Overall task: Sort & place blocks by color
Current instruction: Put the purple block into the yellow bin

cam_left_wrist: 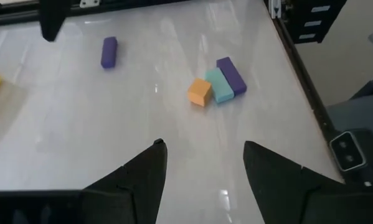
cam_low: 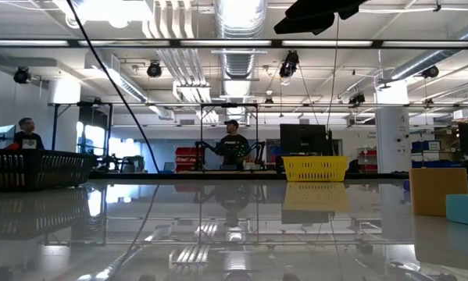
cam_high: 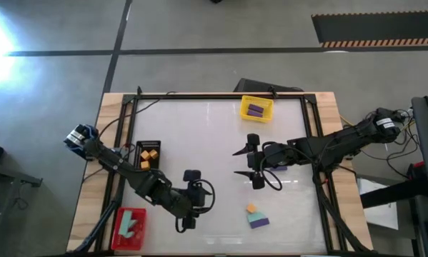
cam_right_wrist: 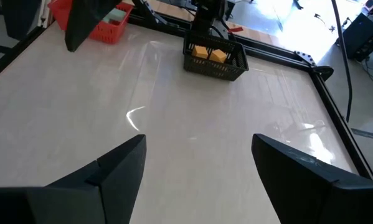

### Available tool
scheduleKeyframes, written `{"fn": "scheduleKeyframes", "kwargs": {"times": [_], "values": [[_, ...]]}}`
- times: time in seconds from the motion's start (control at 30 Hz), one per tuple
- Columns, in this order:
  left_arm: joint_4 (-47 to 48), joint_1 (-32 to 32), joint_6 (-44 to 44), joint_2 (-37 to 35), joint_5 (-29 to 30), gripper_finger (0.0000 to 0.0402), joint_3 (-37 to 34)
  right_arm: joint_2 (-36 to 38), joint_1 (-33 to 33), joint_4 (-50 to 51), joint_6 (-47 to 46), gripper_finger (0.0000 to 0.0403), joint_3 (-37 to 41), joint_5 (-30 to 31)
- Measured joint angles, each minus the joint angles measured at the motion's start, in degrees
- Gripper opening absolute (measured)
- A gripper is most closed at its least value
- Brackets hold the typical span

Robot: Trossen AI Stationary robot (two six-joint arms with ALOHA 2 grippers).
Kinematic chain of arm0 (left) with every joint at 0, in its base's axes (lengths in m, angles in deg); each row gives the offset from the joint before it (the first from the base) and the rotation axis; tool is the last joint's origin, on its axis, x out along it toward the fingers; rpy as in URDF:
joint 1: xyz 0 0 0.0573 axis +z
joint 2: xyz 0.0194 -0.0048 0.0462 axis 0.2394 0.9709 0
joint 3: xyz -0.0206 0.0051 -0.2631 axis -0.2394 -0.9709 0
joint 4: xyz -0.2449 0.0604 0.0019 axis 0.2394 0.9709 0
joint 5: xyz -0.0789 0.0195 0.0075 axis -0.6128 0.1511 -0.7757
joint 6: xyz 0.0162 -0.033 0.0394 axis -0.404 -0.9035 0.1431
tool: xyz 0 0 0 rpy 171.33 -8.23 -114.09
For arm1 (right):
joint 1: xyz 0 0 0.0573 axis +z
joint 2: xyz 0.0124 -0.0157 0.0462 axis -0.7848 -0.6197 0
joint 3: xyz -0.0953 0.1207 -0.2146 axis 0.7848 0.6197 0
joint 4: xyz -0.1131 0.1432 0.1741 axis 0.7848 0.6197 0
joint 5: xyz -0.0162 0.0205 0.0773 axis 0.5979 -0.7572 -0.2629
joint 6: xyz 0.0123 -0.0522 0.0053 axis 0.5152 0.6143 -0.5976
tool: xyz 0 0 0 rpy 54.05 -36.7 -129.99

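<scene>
Left gripper (cam_high: 187, 214): hovers over the near-left part of the white surface (cam_high: 214, 135); fingers (cam_left_wrist: 142, 171) about half open, holding nothing.
Right gripper (cam_high: 246, 163): hovers over the middle of the surface, right of centre; fingers (cam_right_wrist: 118, 165) wide apart, empty.
Loose cluster: orange cube (cam_left_wrist: 200, 92), mint-teal bar (cam_left_wrist: 219, 85) and purple bar (cam_left_wrist: 231, 76) lie side by side and touching, near the front edge of the surface.
Key relation: in the left wrist view the cluster sits ahead of the left fingers and a little off to one side; both bars run roughly parallel, their long axes slanted to the line between the fingers, so I judge a wrist turn is needed before closing.
Nearer arm: from above both grippers stand near the cluster; hard to call.
Stray piece: a lone purple block (cam_left_wrist: 109, 51) lies farther off, close under the right arm.
Already sorted: orange cubes in the black tray (cam_high: 148, 151), purple in the yellow tray (cam_high: 256, 108), mint-teal in the red tray (cam_high: 128, 228).
Look: small, matte, solid-coloured, sharp-edged.
</scene>
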Motion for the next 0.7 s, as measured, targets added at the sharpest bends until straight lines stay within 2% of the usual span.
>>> {"fn": "scheduleKeyframes", "kwargs": {"times": [0.13, 0.47, 0.7], "values": [[-0.4, 0.7, 1.5, -1.2, -0.1, 0.0196, -1.9, 0.0, 0.0, 0.0, 0.0, 0.0283, 0.0, 0.0], [-2.6, 2.7, 0.4, -8.6, 0.9, 0.0196, -12.8, 0.0, 0.0, 0.0, -1.5, 0.0283, 0.0, 0.0], [-3.1, 3.6, 0.9, -19.4, 7.4, 0.0196, -21.7, 0.0, 0.3, 4.0, -10.3, 0.0283, 0.6, 0.0]]}}
